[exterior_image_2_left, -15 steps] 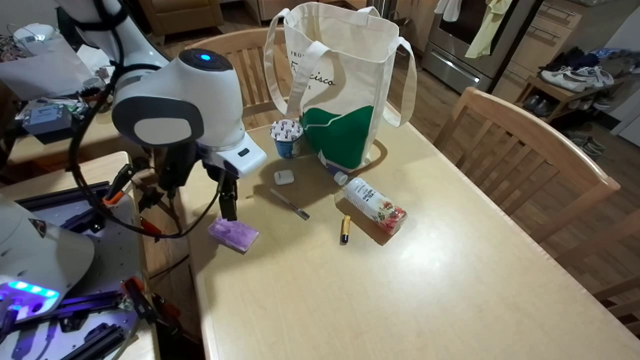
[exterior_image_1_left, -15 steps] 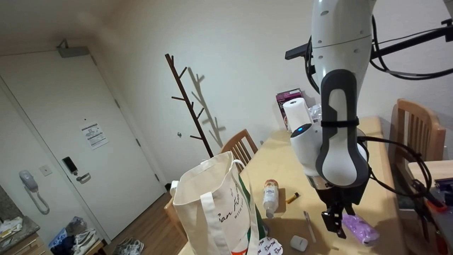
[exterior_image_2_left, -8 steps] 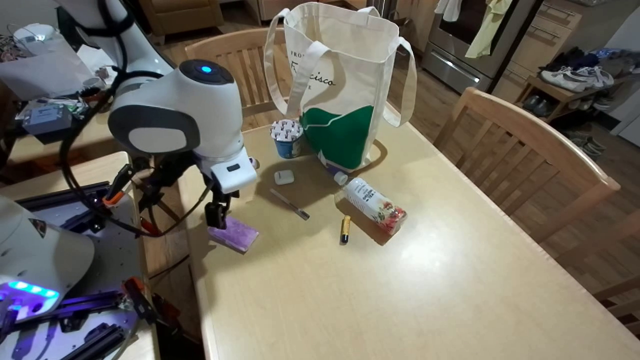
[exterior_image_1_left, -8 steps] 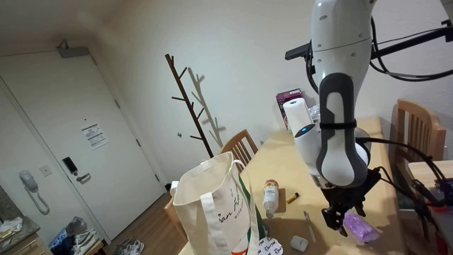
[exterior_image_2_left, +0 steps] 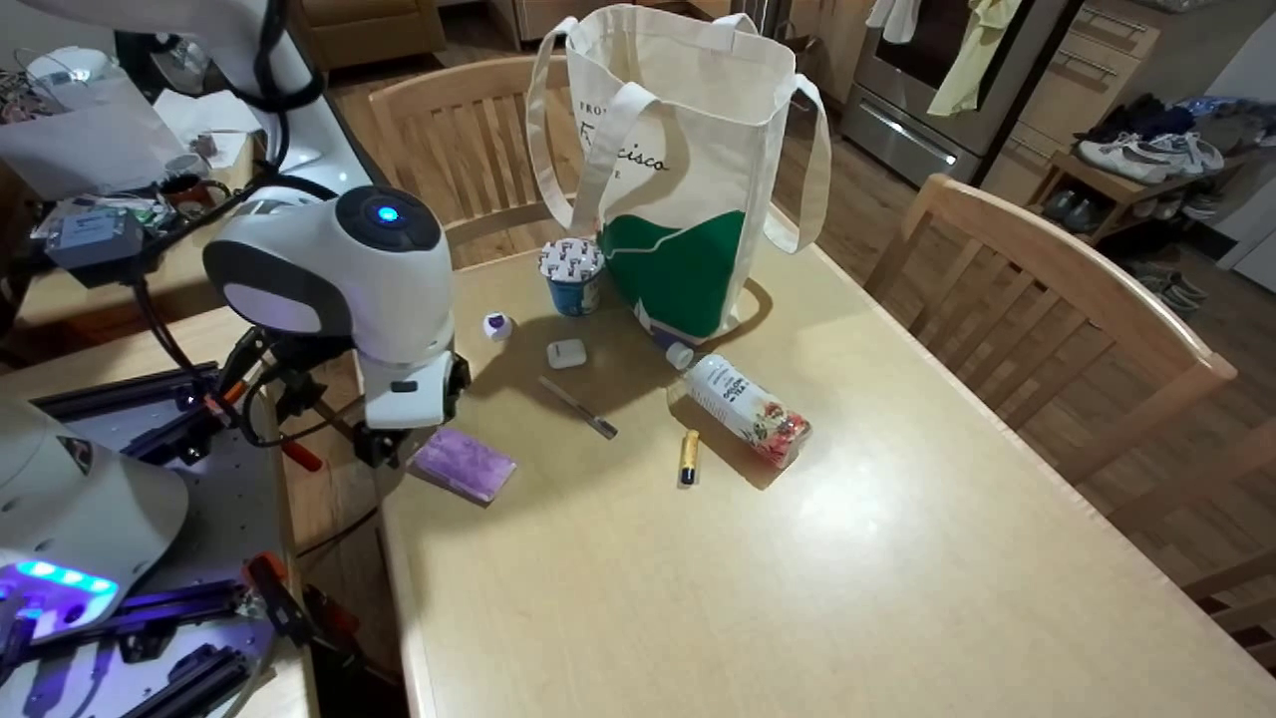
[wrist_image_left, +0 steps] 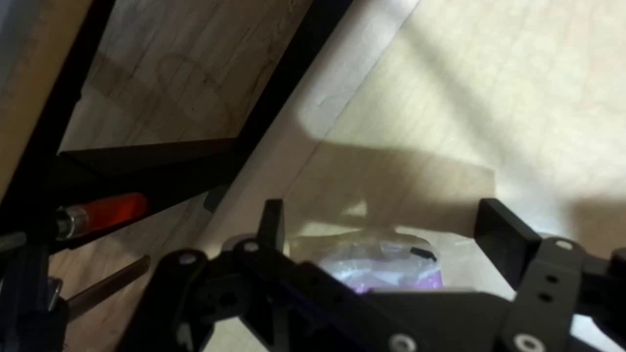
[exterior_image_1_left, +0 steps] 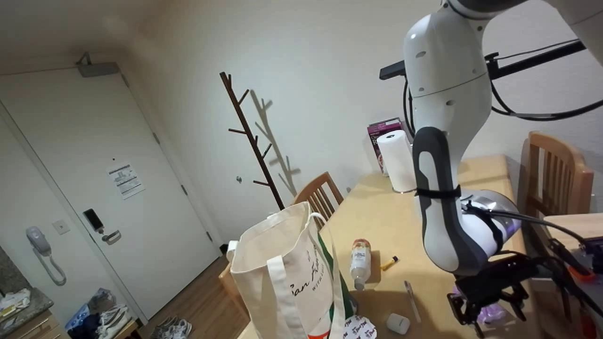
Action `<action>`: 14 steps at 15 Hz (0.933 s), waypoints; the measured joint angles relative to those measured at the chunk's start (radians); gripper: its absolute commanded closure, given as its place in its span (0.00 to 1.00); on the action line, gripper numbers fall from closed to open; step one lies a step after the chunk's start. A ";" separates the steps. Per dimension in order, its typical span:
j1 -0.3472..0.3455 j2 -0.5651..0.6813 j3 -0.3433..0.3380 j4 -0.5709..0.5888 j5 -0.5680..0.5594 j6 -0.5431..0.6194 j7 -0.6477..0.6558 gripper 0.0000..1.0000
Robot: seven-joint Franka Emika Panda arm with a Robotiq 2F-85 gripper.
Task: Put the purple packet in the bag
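Note:
The purple packet (exterior_image_2_left: 465, 465) lies flat on the table near its edge, beside the robot base. It is partly hidden by my gripper in an exterior view (exterior_image_1_left: 492, 314). My gripper (exterior_image_1_left: 500, 324) is open and empty above the packet. In the wrist view, my gripper's (wrist_image_left: 384, 228) fingertips are wide apart. The packet's clear crinkled end (wrist_image_left: 379, 261) shows between and below them; the rest is hidden behind the gripper body. The cream-white bag (exterior_image_2_left: 698, 170) stands upright and open at the table's far corner; it also shows in an exterior view (exterior_image_1_left: 301, 287).
On the table are a bottle (exterior_image_2_left: 743, 409) lying down, a yellow marker (exterior_image_2_left: 689, 459), a pen (exterior_image_2_left: 578, 407), a white case (exterior_image_2_left: 566, 353), a small round white item (exterior_image_2_left: 496, 325) and a blue cup (exterior_image_2_left: 573, 284) beside the bag. An orange-handled clamp (wrist_image_left: 115, 211) sits beyond the table edge.
My gripper has turned, lowered and moved toward the table edge by the robot base. Its jaws now show spread over the packet. The packet and bag have not visibly moved.

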 measured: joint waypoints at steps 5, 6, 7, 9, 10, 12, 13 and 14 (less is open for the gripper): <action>0.028 0.030 0.038 0.001 0.186 0.091 -0.001 0.00; 0.037 0.035 0.035 0.001 0.202 0.097 -0.001 0.00; 0.048 0.038 0.032 0.001 0.212 0.102 -0.001 0.00; 0.075 0.041 0.015 0.002 0.227 0.104 -0.001 0.00; 0.095 0.042 0.001 0.002 0.231 0.104 -0.001 0.00; 0.155 0.053 -0.049 0.002 0.232 0.104 -0.001 0.00; 0.191 0.062 -0.080 0.002 0.232 0.104 -0.001 0.00; 0.228 0.068 -0.111 0.002 0.232 0.104 -0.001 0.00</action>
